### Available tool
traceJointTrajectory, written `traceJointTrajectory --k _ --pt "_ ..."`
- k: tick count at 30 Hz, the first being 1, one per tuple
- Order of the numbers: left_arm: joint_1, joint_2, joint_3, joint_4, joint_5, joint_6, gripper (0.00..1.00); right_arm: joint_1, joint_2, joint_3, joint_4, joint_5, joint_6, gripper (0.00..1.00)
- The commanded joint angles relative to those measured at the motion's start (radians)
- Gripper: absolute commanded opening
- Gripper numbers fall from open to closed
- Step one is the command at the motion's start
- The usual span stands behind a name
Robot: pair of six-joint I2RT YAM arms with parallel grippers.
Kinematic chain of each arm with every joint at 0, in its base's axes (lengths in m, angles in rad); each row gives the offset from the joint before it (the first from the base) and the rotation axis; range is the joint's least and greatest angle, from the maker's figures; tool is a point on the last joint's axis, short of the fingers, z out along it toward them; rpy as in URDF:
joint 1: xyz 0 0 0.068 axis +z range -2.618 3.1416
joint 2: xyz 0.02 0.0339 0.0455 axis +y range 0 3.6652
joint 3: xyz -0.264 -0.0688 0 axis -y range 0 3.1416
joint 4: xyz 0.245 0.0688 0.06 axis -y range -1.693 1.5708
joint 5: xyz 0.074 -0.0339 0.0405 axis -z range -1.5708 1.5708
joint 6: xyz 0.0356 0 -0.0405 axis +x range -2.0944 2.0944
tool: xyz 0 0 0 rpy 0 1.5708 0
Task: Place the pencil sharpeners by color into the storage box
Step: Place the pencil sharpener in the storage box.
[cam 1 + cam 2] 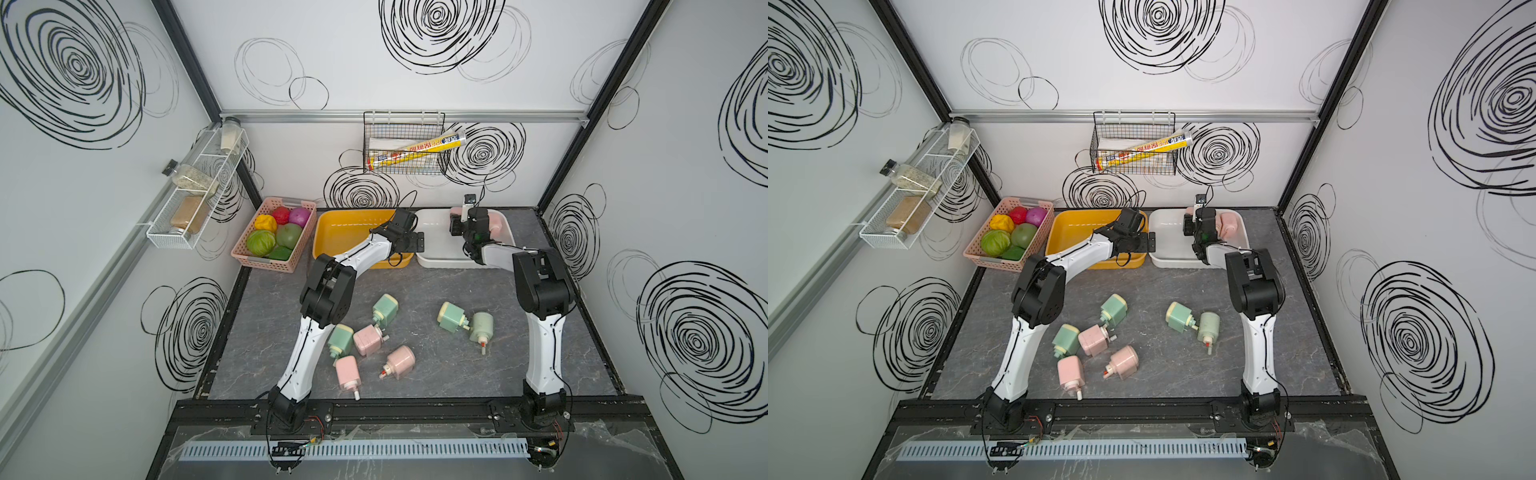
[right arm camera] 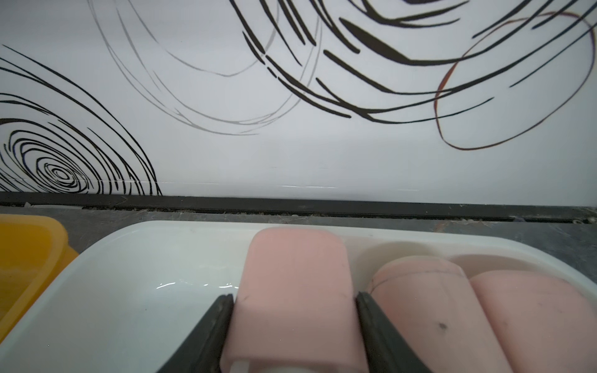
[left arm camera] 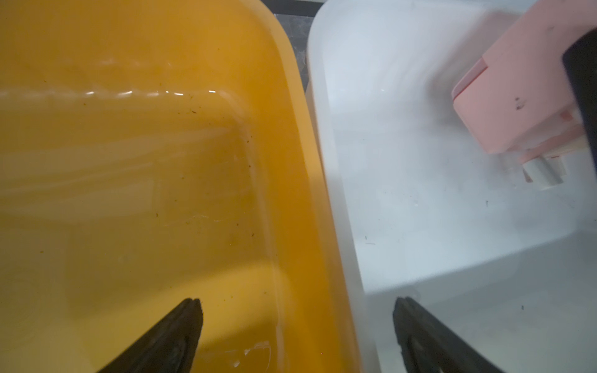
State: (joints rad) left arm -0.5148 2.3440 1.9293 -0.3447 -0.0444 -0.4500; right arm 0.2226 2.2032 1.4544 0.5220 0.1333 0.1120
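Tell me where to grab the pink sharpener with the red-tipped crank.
Grip the pink sharpener by its boxy body, coming straight down, jaws closing across its two long flat sides. It lies on its side with bare table on both flanks, so fingers should fit. I'd avoid the crank end: thin, sticking out, likely to slip or twist.

A pink basket (image 1: 266,262), a yellow bin (image 1: 345,232) and a white bin (image 1: 436,249) stand along the dark tabletop's (image 1: 436,382) back edge. Four green sharpeners (image 1: 384,309) and three pink sharpeners (image 1: 368,340) lie scattered in front.
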Motion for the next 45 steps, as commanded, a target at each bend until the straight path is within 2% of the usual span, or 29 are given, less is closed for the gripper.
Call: traceJointTrajectory --k 1,5,11,17,30,38,45 --pt "0.017 0.028 0.024 -0.011 0.007 -0.019 0.99 -0.016 0.03 0.074 -0.064 -0.018 0.007 0.09" --pt "0.026 0.032 0.01 -0.007 0.009 -0.034 0.99 -0.015 0.031 0.081 -0.079 -0.014 0.003 0.16" --pt "0.035 0.038 -0.001 -0.002 0.034 -0.053 0.99 -0.016 0.078 0.173 -0.165 -0.048 -0.01 0.35" --pt "0.036 0.038 -0.001 0.001 0.035 -0.058 0.99 -0.013 0.123 0.261 -0.246 -0.063 -0.024 0.45" --pt "0.039 0.041 0.005 -0.011 0.033 -0.046 0.99 0.02 0.09 0.21 -0.232 0.038 -0.04 0.71" --pt "0.039 0.043 0.007 -0.023 0.03 -0.036 0.99 0.021 0.038 0.192 -0.295 0.039 -0.04 0.75" --pt "0.05 0.043 0.01 -0.036 0.019 -0.039 0.99 0.001 0.011 0.308 -0.556 -0.017 -0.134 0.84"
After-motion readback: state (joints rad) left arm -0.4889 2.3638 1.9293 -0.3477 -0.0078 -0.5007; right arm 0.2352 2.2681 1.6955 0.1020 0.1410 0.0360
